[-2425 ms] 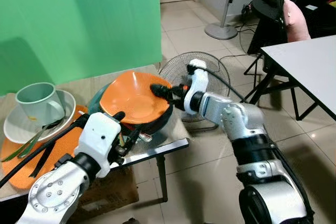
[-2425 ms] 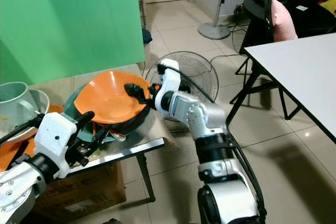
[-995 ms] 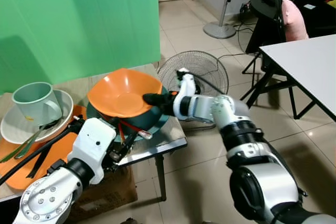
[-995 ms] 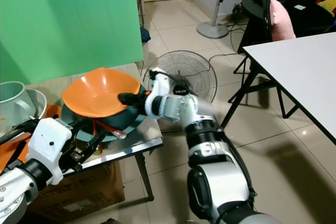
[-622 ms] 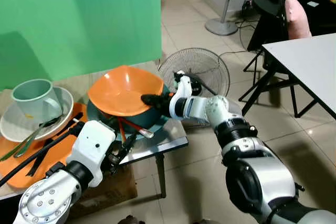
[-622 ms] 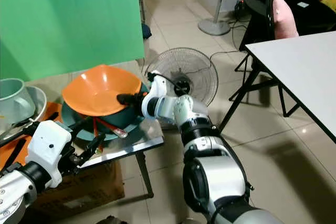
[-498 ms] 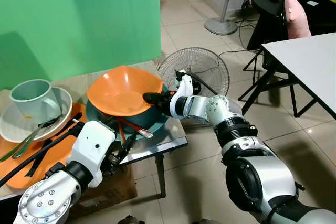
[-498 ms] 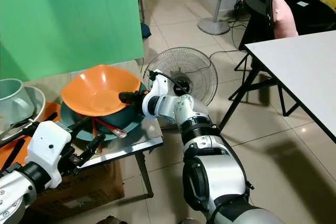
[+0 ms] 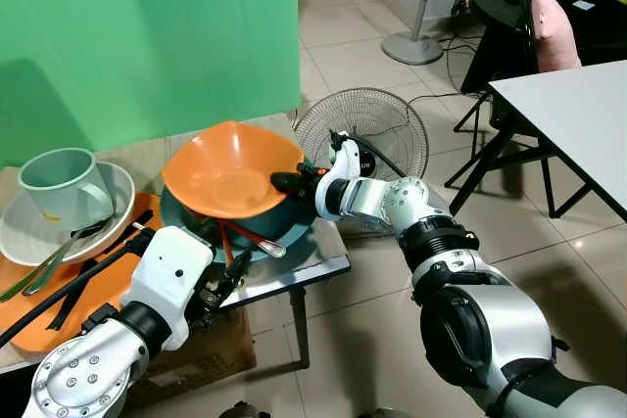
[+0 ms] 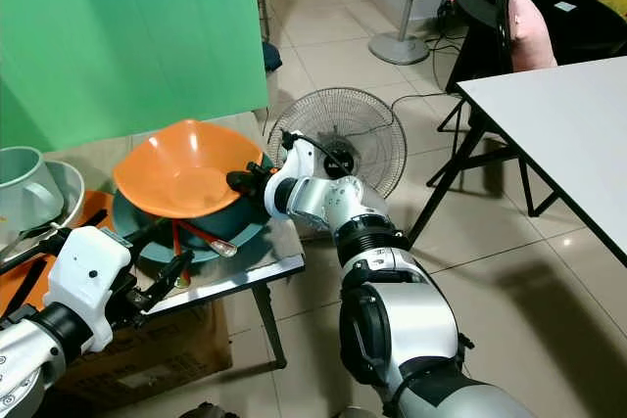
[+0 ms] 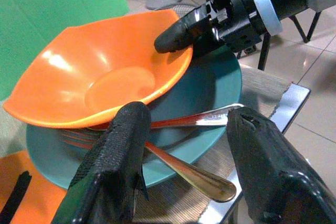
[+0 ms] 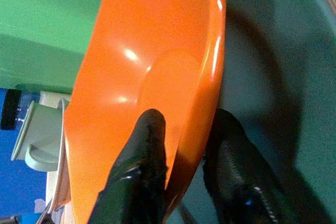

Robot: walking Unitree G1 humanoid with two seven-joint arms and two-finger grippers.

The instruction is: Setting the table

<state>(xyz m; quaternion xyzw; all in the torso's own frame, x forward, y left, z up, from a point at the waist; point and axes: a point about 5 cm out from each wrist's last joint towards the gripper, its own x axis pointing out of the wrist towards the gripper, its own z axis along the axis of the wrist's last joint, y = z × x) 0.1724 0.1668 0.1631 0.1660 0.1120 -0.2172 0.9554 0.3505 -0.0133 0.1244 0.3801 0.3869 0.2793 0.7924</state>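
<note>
- Orange bowl (image 9: 232, 167) now sits low and near level on the teal plate (image 9: 300, 226), at the right end of the small counter (image 9: 328, 261). In the oldest frame it was held a little higher; it has come down and settled since.
- Right claw (image 12: 181, 148) pinches the bowl's near rim: one finger inside the bowl, the other outside under the lip (right wrist view shows the rim running between them). Closed on the bowl, not released.
- Over the last half second the right claw has slid a little back toward the rim; the bowl itself barely shifts. Judgement: the bowl is being set down or re-seated on the plate, and a release or a fresh lift comes next. I cannot say which.
- Left claw (image 11: 184, 169) hovers low at the counter's front edge, fingers spread apart, holding nothing. Position much the same as a second ago.
- Metal fork (image 11: 100, 141) and spoon (image 11: 202, 179) lie on the plate, partly under the bowl, just ahead of the left claw.
- Further left on the counter: pale green mug (image 9: 61, 182) on a white plate (image 9: 116, 205), orange mat (image 9: 39, 305) beneath (none of it moved).
- Floor fan (image 9: 364, 131) stands just beyond the counter. White table (image 9: 578, 124) is well apart to the right; judged the likely place to be set, nothing carried there yet.
</note>
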